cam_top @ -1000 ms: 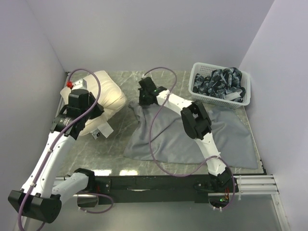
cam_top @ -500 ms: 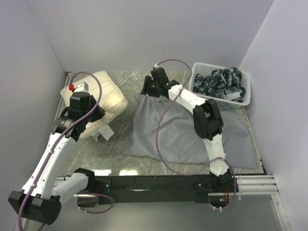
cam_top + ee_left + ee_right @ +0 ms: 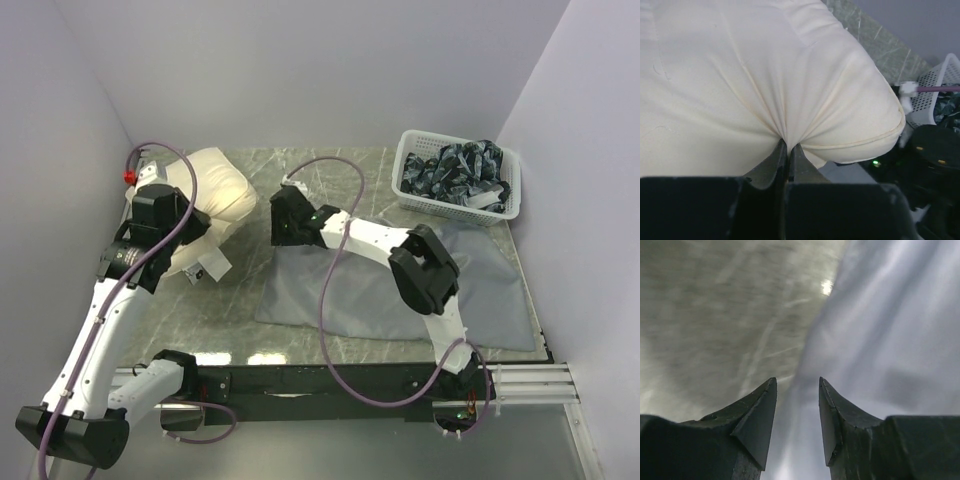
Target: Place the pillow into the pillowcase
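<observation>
The cream pillow [image 3: 222, 188] lies at the far left of the table. My left gripper [image 3: 787, 145] is shut on a pinch of its fabric, with creases fanning out from the tips; in the top view the left gripper [image 3: 183, 238] sits over the pillow's left middle part. The grey pillowcase [image 3: 400, 290] lies flat across the middle and right of the table. My right gripper [image 3: 283, 220] hovers over the pillowcase's far left corner. In the right wrist view the right gripper [image 3: 797, 383] is open, with only grey pillowcase [image 3: 890, 335] cloth and marble below its fingers.
A white basket [image 3: 412, 160] of dark patterned cloths stands at the far right corner, just behind the pillowcase. Purple cables loop over both arms. Walls close in the table [image 3: 240, 300] on the left, back and right.
My right gripper has let go of the pillowcase's raised corner, swung far, then come back left and nearer. The cloth has dropped flat. My left arm with the pillow rose slightly.
</observation>
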`<state>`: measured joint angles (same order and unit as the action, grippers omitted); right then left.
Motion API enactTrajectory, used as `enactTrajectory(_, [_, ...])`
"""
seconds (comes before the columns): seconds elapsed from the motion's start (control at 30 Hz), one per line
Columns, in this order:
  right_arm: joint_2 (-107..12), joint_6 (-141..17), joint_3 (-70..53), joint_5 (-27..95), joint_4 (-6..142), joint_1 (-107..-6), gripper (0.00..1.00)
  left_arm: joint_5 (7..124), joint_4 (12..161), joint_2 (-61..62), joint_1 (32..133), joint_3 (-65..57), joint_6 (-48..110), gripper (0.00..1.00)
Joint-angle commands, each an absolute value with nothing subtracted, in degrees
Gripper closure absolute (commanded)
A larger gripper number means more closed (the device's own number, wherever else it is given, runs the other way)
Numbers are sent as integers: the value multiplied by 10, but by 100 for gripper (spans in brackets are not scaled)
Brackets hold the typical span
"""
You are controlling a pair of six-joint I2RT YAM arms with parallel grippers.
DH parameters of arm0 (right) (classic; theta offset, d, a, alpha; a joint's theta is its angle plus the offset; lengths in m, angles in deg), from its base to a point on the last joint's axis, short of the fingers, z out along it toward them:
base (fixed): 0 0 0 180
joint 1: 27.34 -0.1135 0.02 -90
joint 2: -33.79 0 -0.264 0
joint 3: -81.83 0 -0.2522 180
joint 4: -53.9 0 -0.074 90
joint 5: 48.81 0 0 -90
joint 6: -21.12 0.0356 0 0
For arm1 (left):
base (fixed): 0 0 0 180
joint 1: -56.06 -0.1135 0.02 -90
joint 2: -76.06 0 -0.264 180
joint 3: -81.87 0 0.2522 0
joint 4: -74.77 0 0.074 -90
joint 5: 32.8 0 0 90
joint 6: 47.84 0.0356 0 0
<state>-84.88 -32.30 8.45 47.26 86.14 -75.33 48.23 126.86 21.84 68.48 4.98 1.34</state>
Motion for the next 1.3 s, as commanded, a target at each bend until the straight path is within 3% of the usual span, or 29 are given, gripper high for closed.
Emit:
enactTrajectory(0.0, [-899, -306, 122, 531, 885, -763, 54, 492, 1191, 225, 683, 4, -15, 99])
enactTrajectory(0.13, [-904, -309, 115, 542, 886, -764, 59, 507, 1186, 219, 682, 3, -11, 99])
enactTrajectory(0.17, [-901, -308, 110, 544, 884, -763, 71, 509, 1186, 219, 683, 10, -11, 99])
enactTrajectory(0.23, [-879, -306, 82, 548, 877, -763, 83, 512, 1182, 218, 683, 18, -8, 99])
enactTrajectory(0.33, [-828, -304, 24, 544, 848, -762, 87, 512, 1175, 216, 682, 50, -4, 99])
enactTrajectory(0.57, [-734, -304, -78, 496, 778, -749, 78, 538, 1153, 193, 683, 108, 1, 99])
enactTrajectory(0.77, [-726, -299, -136, 414, 715, -724, 81, 552, 1144, 185, 683, 145, 6, 99])
enactTrajectory(0.87, [-740, -313, -120, 406, 728, -724, 71, 548, 1143, 189, 683, 159, 6, 99])
enactTrajectory(1.27, [-777, -309, -73, 438, 754, -751, 64, 545, 1136, 195, 683, 185, 6, 99])
